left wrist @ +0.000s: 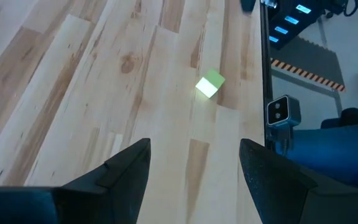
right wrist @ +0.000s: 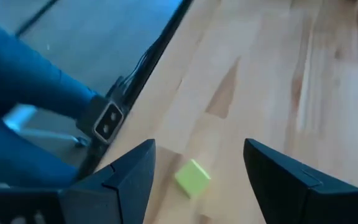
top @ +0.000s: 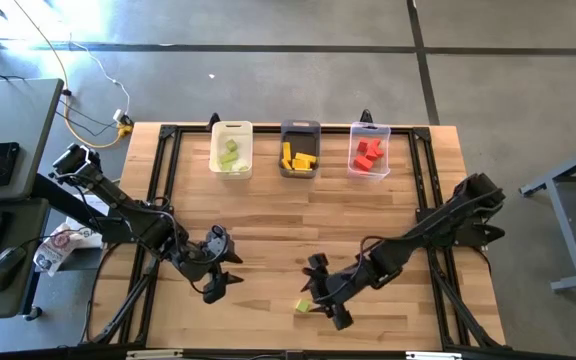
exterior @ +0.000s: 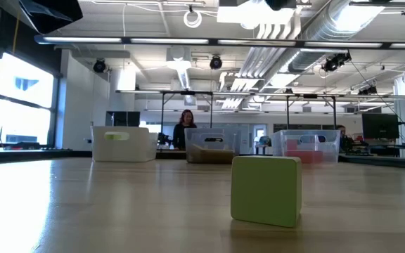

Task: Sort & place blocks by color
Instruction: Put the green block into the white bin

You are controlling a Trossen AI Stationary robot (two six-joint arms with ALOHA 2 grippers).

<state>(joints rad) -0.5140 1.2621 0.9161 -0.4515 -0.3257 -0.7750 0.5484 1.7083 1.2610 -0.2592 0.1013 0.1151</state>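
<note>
Green block (top: 303,306) on desk (top: 268,220), just beside right gripper (top: 331,307), fingers spread, empty | left gripper (top: 220,272) well apart, fingers spread, empty

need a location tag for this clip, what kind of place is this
Probably an open-plan robotics lab or workshop: exposed ceiling ducts, bare concrete floor, a desk with keyboard and mouse beside the wooden table.

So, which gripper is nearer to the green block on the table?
Right. The right gripper is open just beside the green block; the left gripper, also open, is farther away.
</note>
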